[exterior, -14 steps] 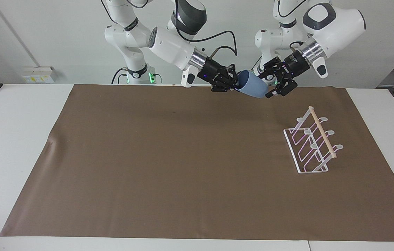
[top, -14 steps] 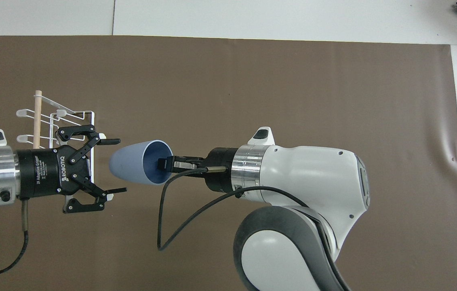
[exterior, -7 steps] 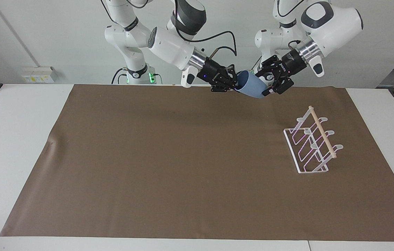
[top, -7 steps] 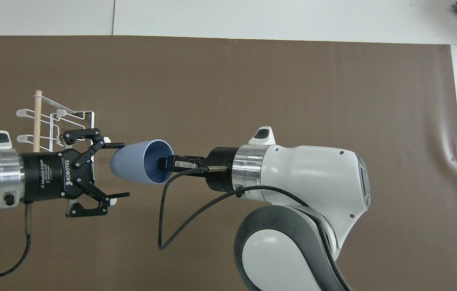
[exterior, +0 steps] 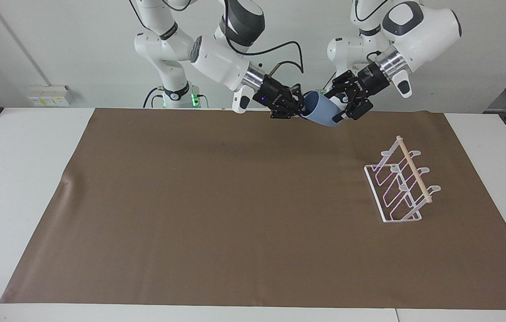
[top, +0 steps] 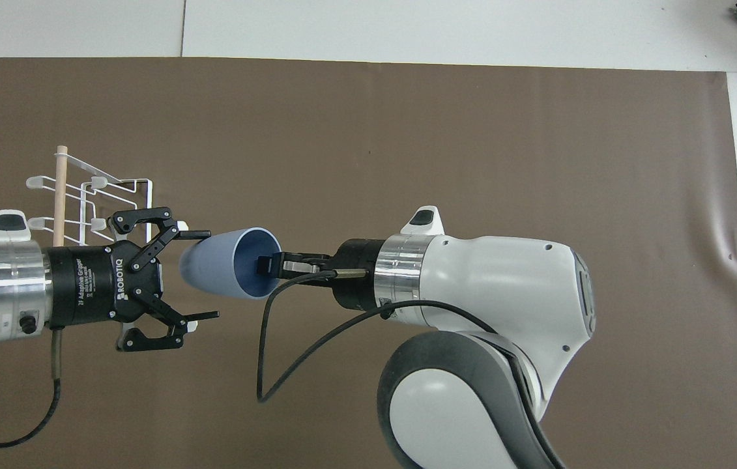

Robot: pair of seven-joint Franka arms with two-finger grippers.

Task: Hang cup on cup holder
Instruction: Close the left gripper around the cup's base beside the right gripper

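Note:
The light-blue cup [exterior: 323, 114] [top: 210, 270] hangs in the air on its side, over the mat. My right gripper [exterior: 303, 110] [top: 268, 265] is shut on the cup's rim, with one finger inside the mouth. My left gripper [exterior: 337, 108] [top: 208, 274] is open, its fingers straddling the cup's narrow base; I cannot tell whether they touch it. The white wire cup holder [exterior: 414, 172] [top: 60, 189] with its wooden dowel stands on the mat toward the left arm's end, with nothing on its prongs.
A brown mat [exterior: 212, 201] [top: 407, 130] covers most of the white table. The right arm's black cable [top: 264, 352] loops below its wrist. The cup holder lies partly under the left gripper's body in the overhead view.
The left gripper has moved toward the cup, and its open fingers now reach around the cup's base. The right arm and the cup have stayed nearly still.

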